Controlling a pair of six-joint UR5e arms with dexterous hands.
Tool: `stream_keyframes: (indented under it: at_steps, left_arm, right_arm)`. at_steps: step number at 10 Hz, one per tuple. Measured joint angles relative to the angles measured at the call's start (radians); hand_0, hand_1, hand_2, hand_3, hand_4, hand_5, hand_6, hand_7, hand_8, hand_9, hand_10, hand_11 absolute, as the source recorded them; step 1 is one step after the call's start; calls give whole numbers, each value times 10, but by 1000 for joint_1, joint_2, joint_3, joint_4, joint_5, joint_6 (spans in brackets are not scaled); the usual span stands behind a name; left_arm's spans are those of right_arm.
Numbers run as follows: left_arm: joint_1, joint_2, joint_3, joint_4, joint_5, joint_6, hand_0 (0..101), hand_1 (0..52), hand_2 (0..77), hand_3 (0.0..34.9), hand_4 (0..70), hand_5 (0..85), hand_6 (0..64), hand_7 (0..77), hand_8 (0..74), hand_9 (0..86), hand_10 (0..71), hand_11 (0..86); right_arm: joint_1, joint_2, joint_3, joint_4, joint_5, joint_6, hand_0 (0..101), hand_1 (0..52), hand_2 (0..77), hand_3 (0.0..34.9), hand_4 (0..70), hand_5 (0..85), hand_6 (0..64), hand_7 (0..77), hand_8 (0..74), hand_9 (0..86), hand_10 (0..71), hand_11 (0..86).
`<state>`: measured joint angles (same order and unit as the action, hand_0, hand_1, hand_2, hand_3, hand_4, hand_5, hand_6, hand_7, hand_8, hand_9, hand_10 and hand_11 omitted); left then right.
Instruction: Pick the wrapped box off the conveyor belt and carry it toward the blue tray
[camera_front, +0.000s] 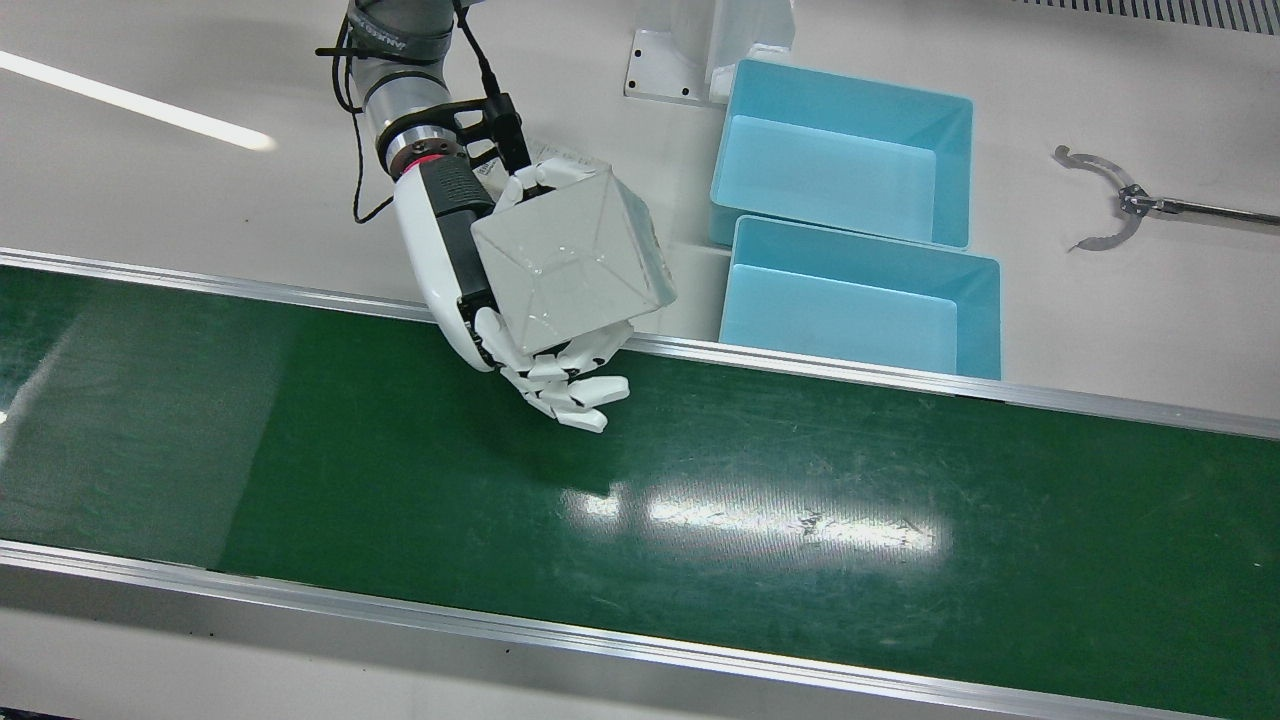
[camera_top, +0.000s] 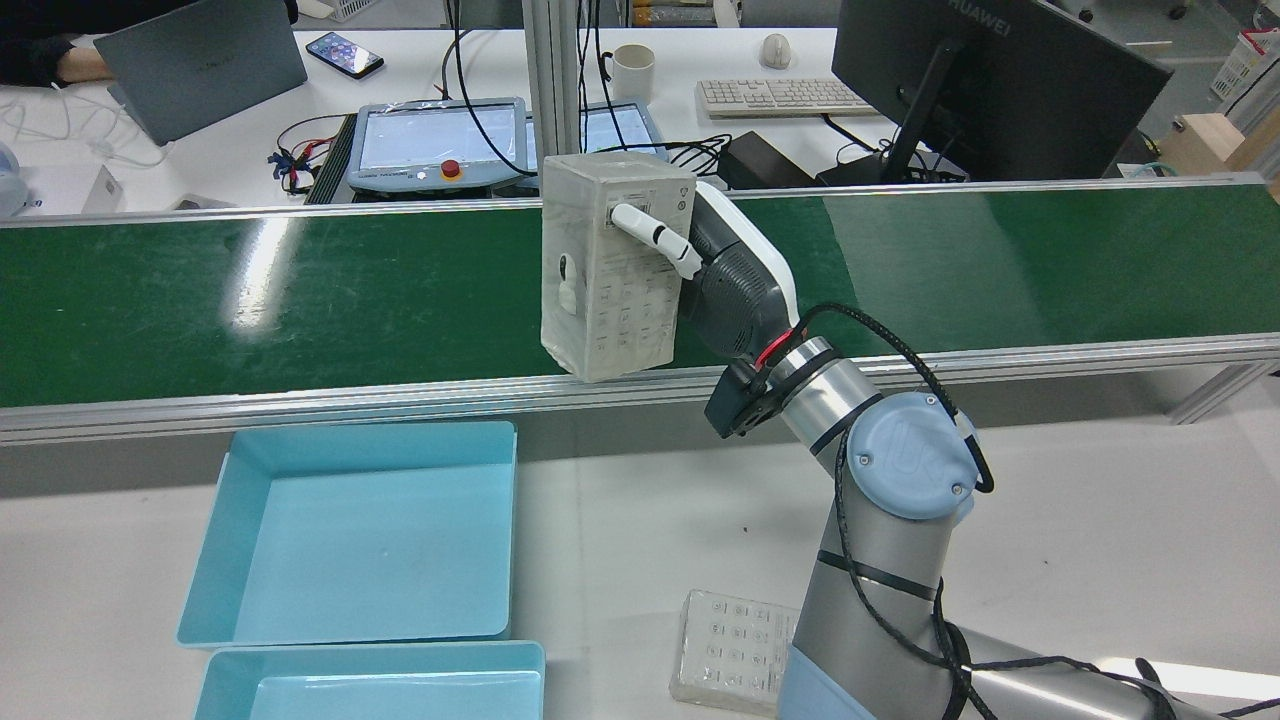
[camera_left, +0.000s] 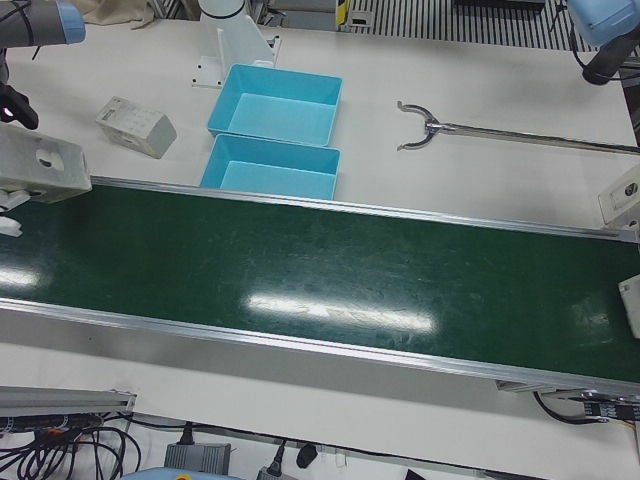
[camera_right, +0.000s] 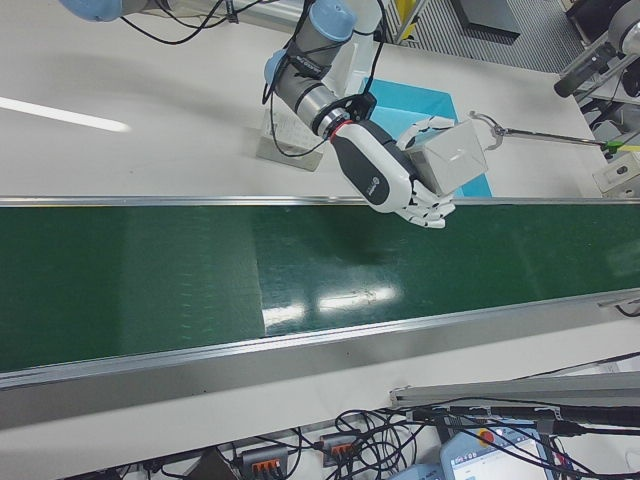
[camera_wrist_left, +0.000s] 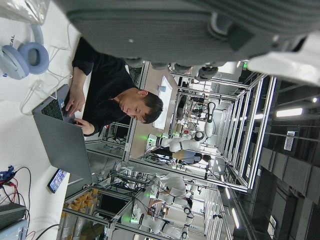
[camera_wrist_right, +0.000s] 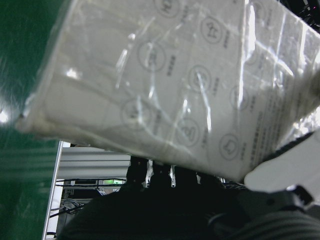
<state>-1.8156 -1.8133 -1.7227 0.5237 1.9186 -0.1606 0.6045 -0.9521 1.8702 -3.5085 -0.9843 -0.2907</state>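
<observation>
The right hand (camera_front: 480, 270) holds the wrapped box (camera_front: 572, 260) aloft, its fingers (camera_front: 570, 385) clamped around it, above the conveyor belt's (camera_front: 700, 480) rail nearest the blue tray (camera_front: 860, 300). The left hand's fingers are apart.

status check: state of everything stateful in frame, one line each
wrapped box: lifted clear of the belt, held in the right hand
right hand: shut on the wrapped box
left hand: open, holding nothing
conveyor belt: a white box on it
near blue tray: empty
far blue tray: empty
second box: lying on the table
</observation>
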Motion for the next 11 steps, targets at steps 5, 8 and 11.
stream_keyframes:
  at_steps: [5, 8, 11]
  left_arm:
    - [0, 0, 0, 0, 0, 0, 0, 0, 11, 0, 0, 11, 0, 0, 0, 0, 5, 0]
    - [0, 0, 0, 0, 0, 0, 0, 0, 5, 0, 0, 11, 0, 0, 0, 0, 5, 0]
    - [0, 0, 0, 0, 0, 0, 0, 0, 5, 0, 0, 11, 0, 0, 0, 0, 5, 0]
  right_arm:
    - [-151, 41, 69, 0, 79, -49, 429, 49, 316, 0, 142, 529, 382, 355, 240, 316, 131, 191]
    - [-219, 77, 70, -6, 80, -65, 461, 38, 322, 0, 147, 529, 382, 355, 180, 262, 109, 169]
    - [-264, 86, 80, -11, 81, -66, 458, 38, 322, 5, 147, 529, 305, 393, 0, 60, 38, 71]
